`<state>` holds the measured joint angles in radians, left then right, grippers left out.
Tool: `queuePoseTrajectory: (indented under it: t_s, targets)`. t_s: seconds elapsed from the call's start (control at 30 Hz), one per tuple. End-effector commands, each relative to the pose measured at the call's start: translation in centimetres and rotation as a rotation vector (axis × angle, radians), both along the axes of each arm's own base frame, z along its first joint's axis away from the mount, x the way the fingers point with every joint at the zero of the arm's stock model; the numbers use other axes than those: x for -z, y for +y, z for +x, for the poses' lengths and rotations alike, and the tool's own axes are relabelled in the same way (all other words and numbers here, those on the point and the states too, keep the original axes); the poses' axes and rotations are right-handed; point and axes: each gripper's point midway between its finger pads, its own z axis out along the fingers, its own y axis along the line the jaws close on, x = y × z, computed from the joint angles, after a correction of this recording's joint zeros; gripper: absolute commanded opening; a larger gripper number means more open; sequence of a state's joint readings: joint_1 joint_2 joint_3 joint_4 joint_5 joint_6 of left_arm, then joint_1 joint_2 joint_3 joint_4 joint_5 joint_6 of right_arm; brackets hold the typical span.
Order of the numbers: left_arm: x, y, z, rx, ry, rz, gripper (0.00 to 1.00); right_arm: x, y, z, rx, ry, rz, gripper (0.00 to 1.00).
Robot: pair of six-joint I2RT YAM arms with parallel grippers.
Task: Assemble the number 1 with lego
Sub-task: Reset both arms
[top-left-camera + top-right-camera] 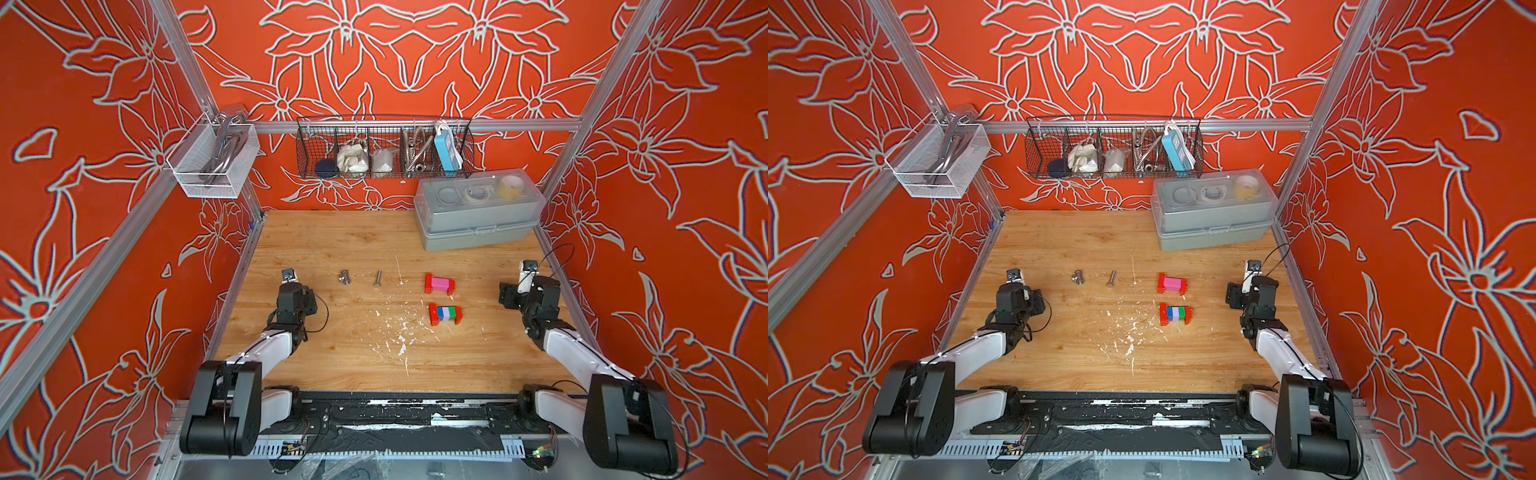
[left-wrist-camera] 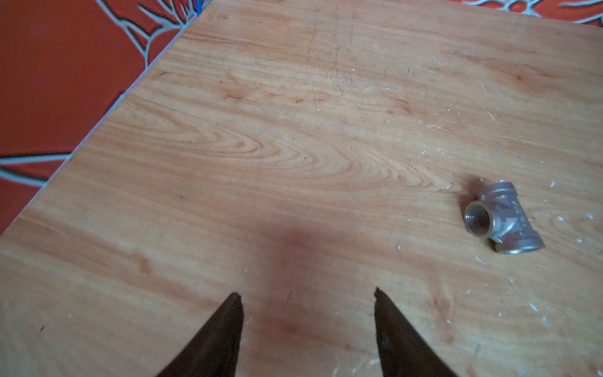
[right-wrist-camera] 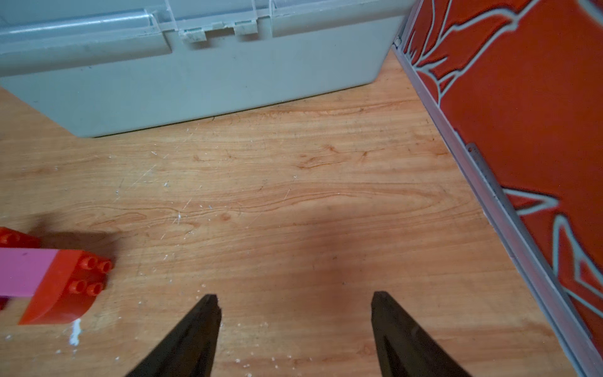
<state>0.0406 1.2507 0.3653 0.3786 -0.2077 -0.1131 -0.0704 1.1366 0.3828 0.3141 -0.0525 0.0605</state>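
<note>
1. Left gripper [image 2: 306, 293]: jaws apart, empty, above bare bench [image 1: 332, 365] near its left-frame edge.
2. Right gripper [image 3: 293, 295]: jaws apart, empty, near the right-frame edge.
3. Lego [image 1: 439, 284]: 2 stacks right of centre in both top views, open wood around.

Red flower-patterned walls [image 1: 685, 124] surround a scratched wooden tabletop [image 1: 332, 365], framed by aluminium rails [image 1: 519, 124].

Robot lab test cell, not a home. Aluminium frame [image 1: 523, 124] boxes in a scratched wooden surface [image 1: 332, 245]. Printed red floral panels [image 1: 104, 249] serve as walls. Wire basket [image 1: 307, 149] holds odd hardware. Black mounting rail [image 1: 395, 409] carries two arms.
</note>
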Motion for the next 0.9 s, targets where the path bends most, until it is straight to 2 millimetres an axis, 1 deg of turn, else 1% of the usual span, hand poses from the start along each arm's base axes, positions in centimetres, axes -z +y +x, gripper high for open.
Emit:
queuePoseTrajectory:
  t_s: [0.0, 0.07, 0.1, 0.17, 0.27, 0.33, 0.37, 0.47, 0.53, 0.73, 0.8, 0.83, 0.87]
  targets:
    - [-2.8, 0.0, 2.4, 0.022, -0.135, 0.008, 0.63, -2.1, -0.5, 1.1, -0.007, -0.152, -0.059, 0.78]
    - [-2.0, -0.8, 2.6, 0.07, -0.161, -0.002, 0.64, -2.3, -0.2, 1.2, -0.004, -0.201, -0.022, 0.78]
    - [-1.9, -1.0, 2.6, 0.087, -0.171, -0.003, 0.64, -2.3, -0.2, 1.2, -0.001, -0.213, -0.011, 0.99]
    - [-1.7, -1.4, 2.8, 0.107, -0.164, -0.007, 0.64, -2.1, -0.4, 1.5, 0.013, -0.216, -0.017, 0.99]
    - [-1.3, -1.9, 2.8, 0.136, -0.165, -0.009, 0.65, -0.9, -0.6, 2.0, 0.023, -0.184, -0.016, 1.0]
    - [-0.9, -2.0, 2.6, 0.146, -0.184, -0.008, 0.66, -0.3, -0.2, 2.5, 0.001, -0.173, -0.02, 0.99]
    - [-0.9, -2.1, 2.5, 0.152, -0.195, -0.005, 0.66, -0.1, 0.2, 2.7, -0.015, -0.161, -0.029, 0.99]
    - [-0.9, -2.1, 2.5, 0.147, -0.192, -0.004, 0.67, 0.9, 0.6, 2.9, -0.024, -0.163, -0.044, 0.99]
    - [-0.9, -2.0, 2.5, 0.146, -0.189, -0.006, 0.7, 0.9, 1.0, 2.9, -0.044, -0.181, -0.053, 0.99]
    - [-0.8, -2.0, 2.6, 0.145, -0.187, -0.006, 0.73, 1.0, 1.0, 3.0, -0.044, -0.16, -0.057, 0.99]
    - [-0.8, -2.0, 2.5, 0.144, -0.185, -0.006, 0.79, 1.1, 1.1, 3.0, -0.043, -0.158, -0.057, 0.99]
    - [-0.9, -2.0, 2.5, 0.146, -0.189, -0.004, 0.99, 1.1, 1.0, 3.0, -0.043, -0.157, -0.058, 0.99]
    - [-0.9, -2.1, 2.5, 0.147, -0.189, -0.004, 1.0, 1.0, 1.0, 3.0, -0.041, -0.156, -0.058, 0.99]
